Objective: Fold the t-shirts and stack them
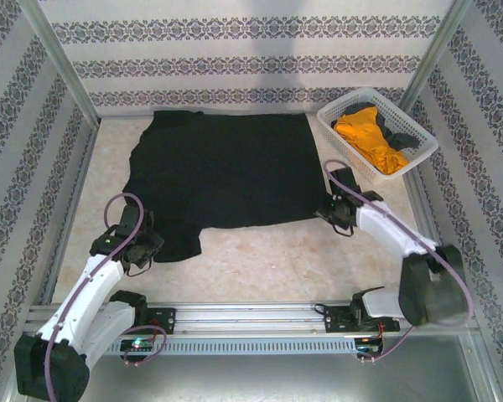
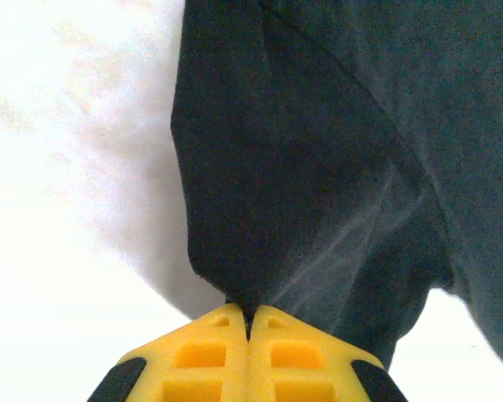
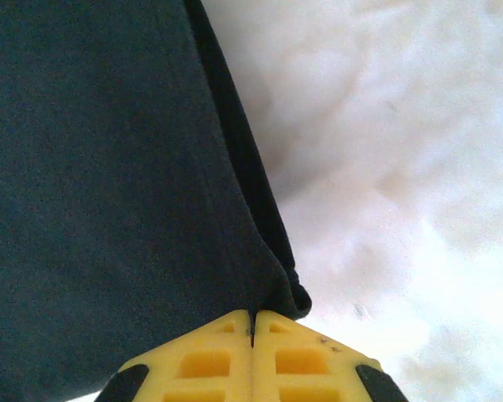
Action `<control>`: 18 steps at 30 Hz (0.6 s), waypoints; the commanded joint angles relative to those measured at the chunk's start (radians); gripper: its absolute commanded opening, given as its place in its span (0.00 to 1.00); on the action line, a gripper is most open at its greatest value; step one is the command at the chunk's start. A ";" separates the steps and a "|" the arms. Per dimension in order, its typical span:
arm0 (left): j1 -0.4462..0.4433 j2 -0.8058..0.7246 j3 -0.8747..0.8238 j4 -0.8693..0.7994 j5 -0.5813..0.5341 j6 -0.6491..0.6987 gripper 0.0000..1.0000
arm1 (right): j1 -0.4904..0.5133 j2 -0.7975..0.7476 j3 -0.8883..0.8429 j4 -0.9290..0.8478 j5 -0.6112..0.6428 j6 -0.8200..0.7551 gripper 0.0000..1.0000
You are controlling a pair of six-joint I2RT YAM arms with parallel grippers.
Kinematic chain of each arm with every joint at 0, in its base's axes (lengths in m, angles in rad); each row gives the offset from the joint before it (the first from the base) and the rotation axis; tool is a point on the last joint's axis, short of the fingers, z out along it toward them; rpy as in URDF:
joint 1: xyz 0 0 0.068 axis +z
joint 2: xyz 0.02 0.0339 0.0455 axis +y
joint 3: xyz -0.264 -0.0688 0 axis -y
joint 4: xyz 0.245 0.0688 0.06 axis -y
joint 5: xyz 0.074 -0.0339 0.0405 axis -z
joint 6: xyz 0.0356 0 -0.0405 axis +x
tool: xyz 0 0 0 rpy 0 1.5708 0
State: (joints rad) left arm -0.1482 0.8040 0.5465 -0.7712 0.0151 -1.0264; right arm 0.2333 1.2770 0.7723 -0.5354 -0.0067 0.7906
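A large black t-shirt lies spread across the middle of the table. My left gripper is shut on the black t-shirt's near left corner, cloth pinched between the yellow fingers. My right gripper is shut on the near right corner of the black t-shirt, its hem running up from the yellow fingers. An orange-yellow t-shirt lies crumpled in the basket with another dark t-shirt beside it.
The white lattice basket stands at the back right, close to the right arm. Patterned walls and metal posts enclose the table. Bare marbled tabletop stretches between the shirt's near hem and the rail at the arms' bases.
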 commanded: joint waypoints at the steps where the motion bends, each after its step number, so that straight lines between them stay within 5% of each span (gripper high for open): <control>1: 0.012 -0.051 0.004 -0.150 -0.040 -0.062 0.00 | 0.000 -0.097 -0.074 -0.140 0.044 0.043 0.00; 18: 0.012 -0.095 0.055 -0.238 -0.107 -0.041 0.00 | 0.064 -0.185 -0.102 -0.316 0.020 0.036 0.00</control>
State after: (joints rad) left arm -0.1482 0.7200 0.5617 -0.9062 -0.0437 -1.0573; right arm 0.2771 1.1366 0.6540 -0.7395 -0.0135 0.8345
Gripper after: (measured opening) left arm 0.058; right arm 0.063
